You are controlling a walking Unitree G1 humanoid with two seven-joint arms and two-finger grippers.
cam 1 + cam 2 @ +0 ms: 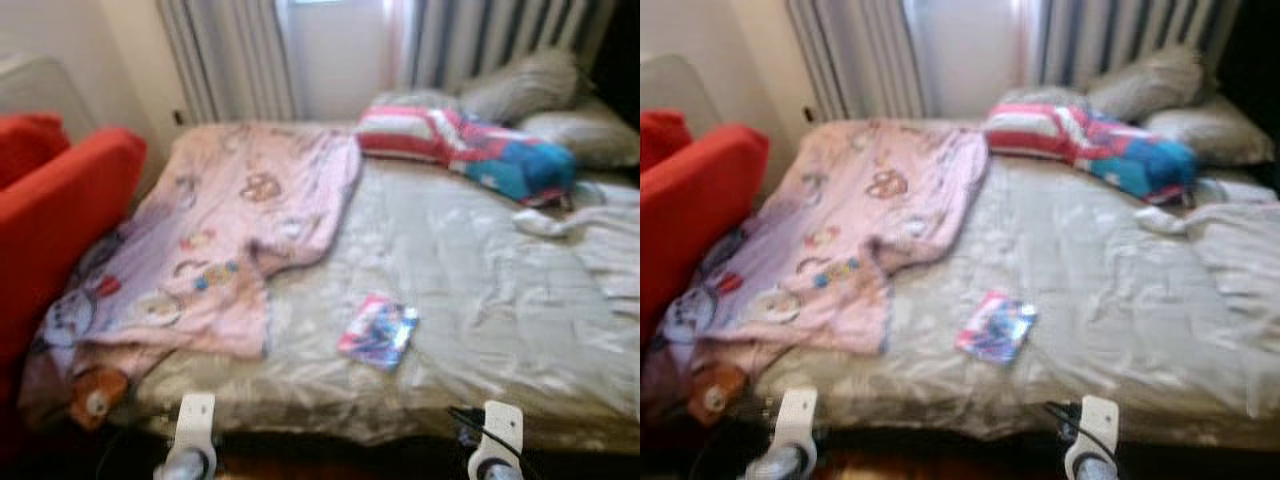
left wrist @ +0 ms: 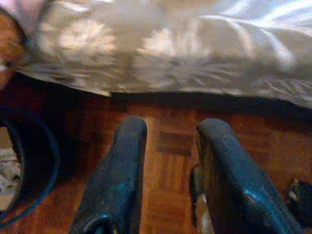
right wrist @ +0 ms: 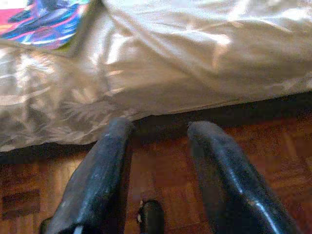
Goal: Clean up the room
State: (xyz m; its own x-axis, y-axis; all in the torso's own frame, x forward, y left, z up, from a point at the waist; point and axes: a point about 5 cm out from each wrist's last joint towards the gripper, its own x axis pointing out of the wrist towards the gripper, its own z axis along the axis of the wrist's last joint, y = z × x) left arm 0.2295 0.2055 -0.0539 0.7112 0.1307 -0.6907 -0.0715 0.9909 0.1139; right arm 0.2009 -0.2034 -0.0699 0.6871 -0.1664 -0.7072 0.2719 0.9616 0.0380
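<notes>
Two grippers hang low at the near edge of the bed, and we record both as released and empty. The left gripper (image 2: pixel 165 170) has its two black fingers spread, with wooden floor (image 2: pixel 170 141) visible in the gap; the right gripper (image 3: pixel 158 170) stands the same way, fingers apart over the same floor, just short of the hanging edge of the bedcover (image 3: pixel 195 63). From the head views we see only the white wrists of both arms at the near edge.

We note a small colourful booklet (image 1: pixel 377 331) lying flat on the grey cover, near the near edge of the bed (image 1: pixel 470 290) and between the two arms, slightly closer to the right one. Its corner also appears in the right wrist view, on top of the cover.

A pink blanket (image 1: pixel 230 230) with printed figures is spread untidily across the left half of the bed and drapes over the left side. On its near left corner we see a printed orange bear low beside the bed. A red armchair (image 1: pixel 55 220) stands at the far left, touching the blanket.

A striped red, white and blue bundle of cloth (image 1: pixel 465 145) lies at the far right, with grey pillows (image 1: pixel 550 95) behind it. Grey curtains (image 1: pixel 230 55) hang at the far wall.
</notes>
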